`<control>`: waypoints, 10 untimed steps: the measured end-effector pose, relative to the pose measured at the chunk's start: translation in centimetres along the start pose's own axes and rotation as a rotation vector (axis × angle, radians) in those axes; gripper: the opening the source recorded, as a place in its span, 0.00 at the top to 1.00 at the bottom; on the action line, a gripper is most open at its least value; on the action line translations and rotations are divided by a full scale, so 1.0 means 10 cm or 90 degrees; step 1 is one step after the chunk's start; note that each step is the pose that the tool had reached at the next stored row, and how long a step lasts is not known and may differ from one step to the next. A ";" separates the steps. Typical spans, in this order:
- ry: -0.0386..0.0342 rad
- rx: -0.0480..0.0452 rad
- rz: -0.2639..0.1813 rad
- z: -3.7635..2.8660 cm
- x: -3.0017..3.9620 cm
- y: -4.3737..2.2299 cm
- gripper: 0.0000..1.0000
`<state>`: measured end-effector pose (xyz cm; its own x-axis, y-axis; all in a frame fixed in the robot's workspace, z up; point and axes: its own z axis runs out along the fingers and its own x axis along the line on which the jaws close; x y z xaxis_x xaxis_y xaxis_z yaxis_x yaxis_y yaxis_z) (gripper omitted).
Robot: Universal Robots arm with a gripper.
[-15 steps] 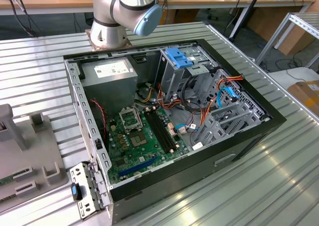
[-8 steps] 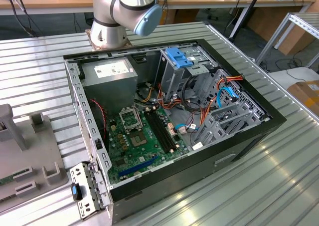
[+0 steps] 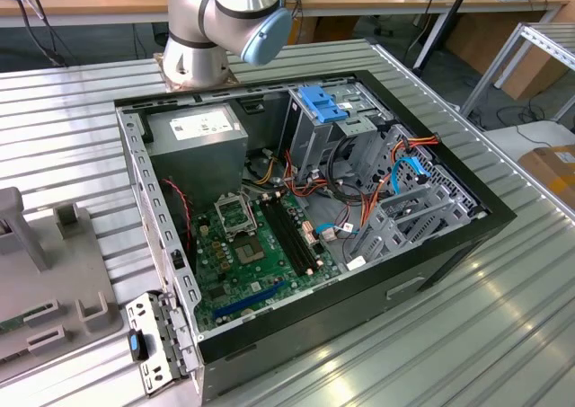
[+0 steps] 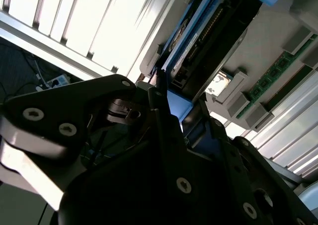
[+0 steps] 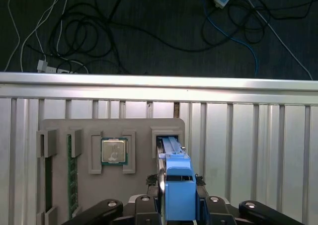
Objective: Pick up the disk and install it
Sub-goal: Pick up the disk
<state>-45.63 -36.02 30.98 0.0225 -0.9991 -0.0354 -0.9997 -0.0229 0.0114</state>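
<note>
1. The tool (image 5: 179, 179) sits tight against both flat sides of the disk (image 5: 180, 197), so it looks like it's pinching it, though the actual contact is kinda hard to make out in both wrist views
2. The disk stands on edge in a slot at one end of the grey parts tray (image 5: 139, 128), with its blue carrier rail facing the camera in the first wrist view
3. On the same tray, a processor chip (image 5: 114, 151) lies flat in the pocket just beside the disk's slot, and green memory sticks (image 5: 72, 170) sit in slots on the far side of the chip
4. The tray lies on a slatted metal worktop (image 5: 248, 145), and past the worktop edge nearest the tray there are cables (image 5: 99, 31) on a dark floor
5. In the exterior view, an open computer case (image 3: 467, 232) sits on the exterior view's right of the tray, close beside it, with the motherboard (image 3: 256, 245) exposed
</note>
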 end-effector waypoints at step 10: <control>-0.0026 0.0001 0.000 0.000 0.000 0.000 0.64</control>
<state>-45.63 -36.02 30.97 0.0225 -0.9990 -0.0395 -0.9997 -0.0229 0.0113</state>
